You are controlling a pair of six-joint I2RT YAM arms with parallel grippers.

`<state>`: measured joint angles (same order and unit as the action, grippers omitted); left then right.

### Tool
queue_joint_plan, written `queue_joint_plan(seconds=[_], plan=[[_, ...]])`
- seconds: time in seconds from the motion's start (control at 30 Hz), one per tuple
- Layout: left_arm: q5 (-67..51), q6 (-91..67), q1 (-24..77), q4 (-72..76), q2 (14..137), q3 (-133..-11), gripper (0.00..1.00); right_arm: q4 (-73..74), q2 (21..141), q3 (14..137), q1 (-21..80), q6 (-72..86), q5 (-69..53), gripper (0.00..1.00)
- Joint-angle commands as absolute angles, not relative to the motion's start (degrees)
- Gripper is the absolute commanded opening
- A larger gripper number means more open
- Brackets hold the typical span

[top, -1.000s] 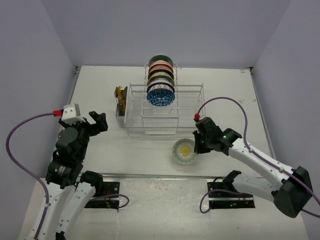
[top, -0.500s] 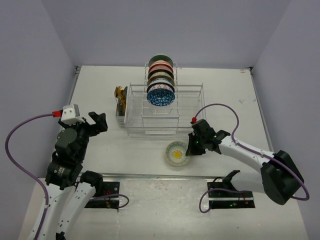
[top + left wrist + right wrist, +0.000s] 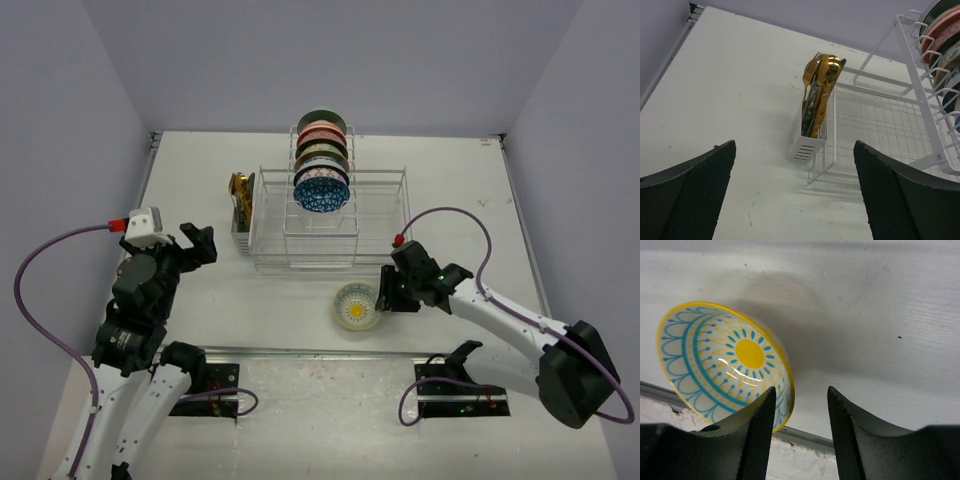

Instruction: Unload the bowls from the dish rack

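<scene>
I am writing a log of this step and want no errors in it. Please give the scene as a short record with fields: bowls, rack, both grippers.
bowl out of rack: yellow-and-blue bowl, in front of the dish rack
bowls in rack: about seven, on edge in the upright dividers; blue-and-white bowl at the front
right gripper: open, fingers astride the yellow-and-blue bowl's rim
left gripper: open, empty, facing the utensil holder with gold cutlery

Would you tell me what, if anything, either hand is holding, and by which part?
Nothing is gripped. The right hand straddles the rim of the yellow-and-blue bowl, jaws apart, not clamped. The left hand is open and empty.
</scene>
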<state>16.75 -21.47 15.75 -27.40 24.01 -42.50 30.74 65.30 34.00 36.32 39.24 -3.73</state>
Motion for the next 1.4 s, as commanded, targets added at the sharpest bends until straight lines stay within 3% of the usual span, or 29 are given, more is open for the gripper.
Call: queue_joint_plan(seconds=[0.0, 0.17, 0.23, 0.4, 0.7, 0.97, 1.37], plan=[[15.4, -20.1, 15.5, -25.2, 24.8, -42.5, 1.0, 36.8, 58.6, 40.2, 36.1, 38.9, 1.9, 0.48], [15.4, -20.1, 15.4, -25.3, 25.4, -42.6, 1.0, 39.6, 48.5, 47.8, 36.3, 31.9, 6.1, 0.53], [15.6, -20.0, 15.4, -25.2, 25.6, -42.6, 1.0, 37.2, 46.7, 49.9, 36.2, 27.9, 7.7, 0.68], [15.5, -20.0, 15.3, -25.2, 26.3, -42.5, 1.0, 30.8, 44.5, 54.8, 36.4, 18.7, 7.4, 0.71], [15.2, -19.9, 15.3, -25.1, 27.3, -42.5, 1.0, 19.9, 54.4, 65.7, 41.2, 5.5, 14.8, 0.7], [15.7, -19.9, 15.2, -25.1, 28.7, -42.5, 1.0, 16.8, 68.6, 76.5, 50.5, -2.7, 32.9, 0.66], [14.6, -19.7, 14.9, -24.8, 29.2, -42.5, 1.0, 11.9, 78.7, 79.0, 51.9, -9.9, 35.2, 0.56]])
